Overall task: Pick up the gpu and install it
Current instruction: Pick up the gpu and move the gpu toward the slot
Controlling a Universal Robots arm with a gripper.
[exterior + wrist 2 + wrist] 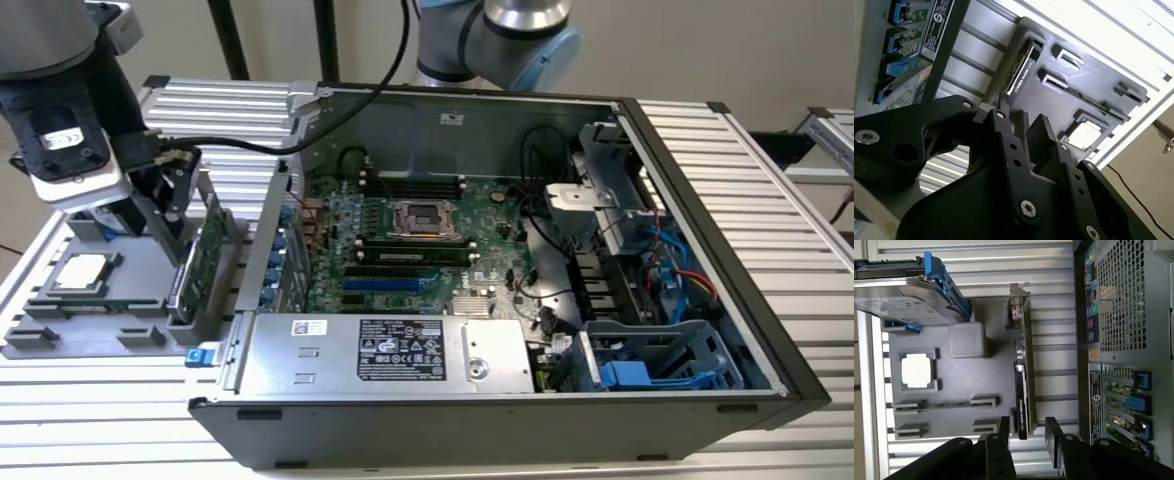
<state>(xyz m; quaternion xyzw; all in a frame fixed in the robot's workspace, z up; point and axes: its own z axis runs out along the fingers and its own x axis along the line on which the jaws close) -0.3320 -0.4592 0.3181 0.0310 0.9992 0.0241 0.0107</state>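
Note:
The gpu (pixel 211 262) stands on its long edge in a slot of the grey holder tray (pixel 54 335), at the exterior view's left, just outside the open computer case (pixel 707 240). In the first wrist view the gpu (pixel 1023 385) shows edge-on, black and thin, its silver bracket at the far end. My gripper (pixel 1029 432) is open, one black finger on each side of the card's near end, with a gap on both sides. The second wrist view has the gripper (pixel 1023 127) lined up with the gpu (pixel 1019 70) beyond it.
A square silver CPU (pixel 917 370) lies in the tray, and a silver hard drive with a blue frame (pixel 904 295) stands beside it. The case's perforated back panel (pixel 1124 300) runs close along the card. Inside the case lies the motherboard (pixel 427 250).

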